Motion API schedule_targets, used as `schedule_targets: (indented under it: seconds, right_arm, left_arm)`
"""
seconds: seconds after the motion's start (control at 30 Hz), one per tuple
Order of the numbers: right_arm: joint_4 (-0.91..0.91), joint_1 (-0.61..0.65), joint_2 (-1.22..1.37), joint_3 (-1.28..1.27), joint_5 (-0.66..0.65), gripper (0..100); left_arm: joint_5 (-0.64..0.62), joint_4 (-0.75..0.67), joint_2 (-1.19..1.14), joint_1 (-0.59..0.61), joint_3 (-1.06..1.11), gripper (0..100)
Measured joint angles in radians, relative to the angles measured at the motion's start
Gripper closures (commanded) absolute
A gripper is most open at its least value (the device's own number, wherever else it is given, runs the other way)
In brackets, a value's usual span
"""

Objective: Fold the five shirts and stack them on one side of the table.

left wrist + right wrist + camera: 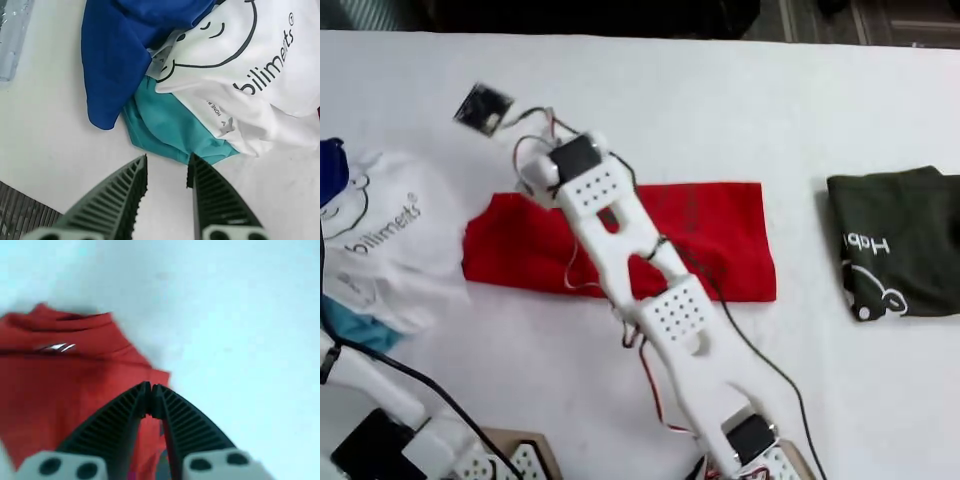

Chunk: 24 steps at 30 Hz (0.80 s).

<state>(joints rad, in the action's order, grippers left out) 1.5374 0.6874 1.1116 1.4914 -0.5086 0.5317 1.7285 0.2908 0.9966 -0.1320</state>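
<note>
A red shirt (720, 240) lies flat in a wide band across the table's middle. My right arm (620, 250) stretches over it to its far left corner. There my right gripper (150, 387) is shut, its tips empty above the red shirt (60, 375) at the edge. A pile at the left holds a white printed shirt (390, 240), a blue shirt (330, 165) and a teal shirt (360, 330). My left gripper (167, 160) is open over bare table, just short of the teal shirt (165, 130). A folded dark green shirt (900, 245) sits at the right.
The white table (720, 110) is bare along its far side and between the red and green shirts. Both arm bases and their cables (660, 400) take up the near edge. A dark floor shows beyond the far edge.
</note>
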Motion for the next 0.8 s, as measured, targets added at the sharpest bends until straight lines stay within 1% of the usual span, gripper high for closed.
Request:
schedule_targets:
  seconds: [0.1,0.2,0.33,0.6,0.8]
  right_arm:
    - [0.129,0.014,0.000,0.020,0.000,97.8]
    - [0.169,-0.002,0.012,0.014,0.000,97.8]
    - [0.178,-0.028,0.032,-0.043,0.000,97.8]
    - [0.175,-0.029,0.035,-0.238,0.000,97.8]
    - [0.176,-0.028,0.014,-0.269,0.002,97.9]
  left_arm:
    - [0.000,0.000,0.000,0.000,0.000,85]
    - [0.000,0.000,0.000,0.000,0.000,85]
    - [0.000,0.005,0.000,0.000,0.000,85]
    - [0.000,0.005,0.000,0.000,0.000,85]
    - [0.000,0.005,0.000,0.000,0.000,85]
